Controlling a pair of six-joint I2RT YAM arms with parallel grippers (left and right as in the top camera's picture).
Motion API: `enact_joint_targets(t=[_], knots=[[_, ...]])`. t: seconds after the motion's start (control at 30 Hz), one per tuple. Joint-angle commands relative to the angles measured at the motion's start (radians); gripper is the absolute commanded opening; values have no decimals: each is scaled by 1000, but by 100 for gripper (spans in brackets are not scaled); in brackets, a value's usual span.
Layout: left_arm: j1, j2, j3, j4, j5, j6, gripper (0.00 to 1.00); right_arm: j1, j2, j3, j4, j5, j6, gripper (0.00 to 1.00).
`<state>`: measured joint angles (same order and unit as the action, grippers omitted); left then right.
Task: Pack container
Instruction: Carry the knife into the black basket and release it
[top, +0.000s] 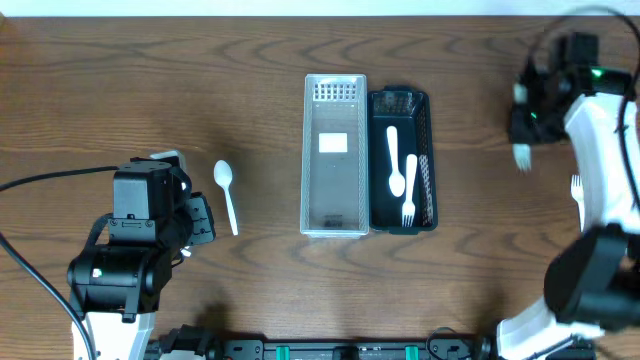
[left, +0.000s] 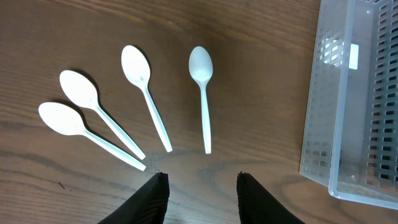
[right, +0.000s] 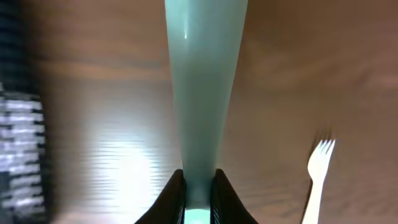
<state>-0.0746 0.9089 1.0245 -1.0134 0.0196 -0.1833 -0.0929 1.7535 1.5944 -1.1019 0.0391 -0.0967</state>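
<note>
We see two arms of the same build, black motor housings joined by smooth white shells. The left arm (top: 135, 240) has a boxy black wrist, with a thin black cable (top: 50, 178) looping off it. The right arm (top: 600, 130) carries a small green light (top: 598, 72). The left tool (left: 200, 182) and right tool (right: 199, 177) each end in two matte black tapered fingers (left: 152, 199).

Two bins sit side by side at the centre of the table (top: 150, 80), left bin (top: 334, 195) touching right bin (top: 426, 130). In the right bin a spoon (top: 394, 165) lies left of a fork (top: 409, 200). Left of the bins, four spoons (left: 135, 64) lie in a row on the table. At far right lies a second fork (right: 318, 174), a third fork (right: 205, 93) held just behind it.
</note>
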Motion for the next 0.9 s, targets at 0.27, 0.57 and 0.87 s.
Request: enact_joint_targets(t=[0.27,0.57,0.87], knots=[[0,0,16,-18,-4,5,39,364,-65,-24,6,-13,542,1],[0,0,16,-26,-4,5,39,467,106,-166,112,-13,504,4],[0,0,15,-25,-5,5,39,473,169,-158,123,-18,465,47]])
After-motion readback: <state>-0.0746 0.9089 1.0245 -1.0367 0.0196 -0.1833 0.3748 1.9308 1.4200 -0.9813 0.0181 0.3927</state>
